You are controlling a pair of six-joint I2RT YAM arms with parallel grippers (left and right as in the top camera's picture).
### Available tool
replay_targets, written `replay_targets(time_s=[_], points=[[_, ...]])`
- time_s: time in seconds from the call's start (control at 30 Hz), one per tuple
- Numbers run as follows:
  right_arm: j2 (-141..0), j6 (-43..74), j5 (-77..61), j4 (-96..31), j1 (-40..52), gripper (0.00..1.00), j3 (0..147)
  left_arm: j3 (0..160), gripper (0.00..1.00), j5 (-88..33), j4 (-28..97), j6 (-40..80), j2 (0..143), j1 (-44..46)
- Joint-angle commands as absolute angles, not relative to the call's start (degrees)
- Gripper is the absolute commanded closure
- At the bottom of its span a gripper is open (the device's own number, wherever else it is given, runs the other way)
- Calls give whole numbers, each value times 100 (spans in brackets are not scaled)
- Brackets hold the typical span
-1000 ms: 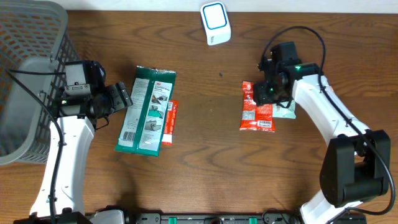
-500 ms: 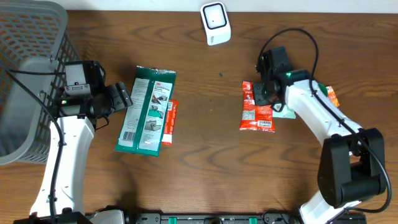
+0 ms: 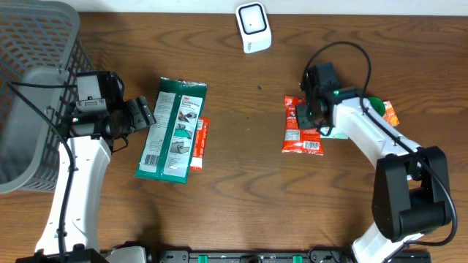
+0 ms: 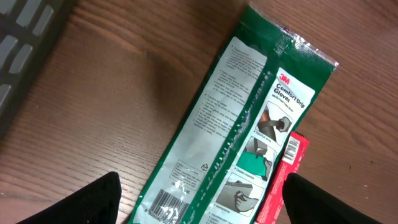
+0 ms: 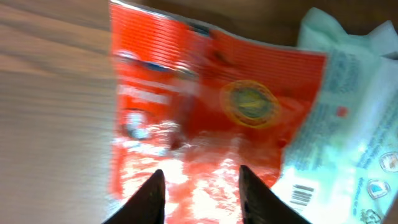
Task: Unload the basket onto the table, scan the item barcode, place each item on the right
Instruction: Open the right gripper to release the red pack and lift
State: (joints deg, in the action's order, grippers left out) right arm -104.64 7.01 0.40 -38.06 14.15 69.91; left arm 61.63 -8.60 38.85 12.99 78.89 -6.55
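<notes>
R tool (image 5: 200,196) shifted over 1 red pkt (image 5: 205,106); 1 scanner (image 3: 253,27).

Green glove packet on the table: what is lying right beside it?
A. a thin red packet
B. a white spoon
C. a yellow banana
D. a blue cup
A: a thin red plastic packet lies along one long edge of the flat green plastic glove packet, as the overhead and left wrist views both show.

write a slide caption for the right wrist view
Right end effector over a red snack packet, a pale barcoded packet beside it on the wooden table.
</notes>
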Motion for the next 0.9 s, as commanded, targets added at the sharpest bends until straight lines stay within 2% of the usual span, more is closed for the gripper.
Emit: replay_targets(time_s=[0.0, 0.2, 0.43, 0.87], points=[[-10204, 725, -945, -3953, 1577, 64, 7400, 6195, 16, -808, 3898, 1181, 7898, -668], [-10280, 1129, -1109, -3728, 2130, 66, 7218, 6195, 16, -808, 3898, 1181, 7898, -668], [-10608, 1835, 482, -3295, 2674, 70, 6858, 6195, 16, -808, 3898, 1181, 7898, -668], [-10890, 1754, 1177, -3452, 2596, 69, 6851, 6195, 16, -808, 3898, 1181, 7898, -668]])
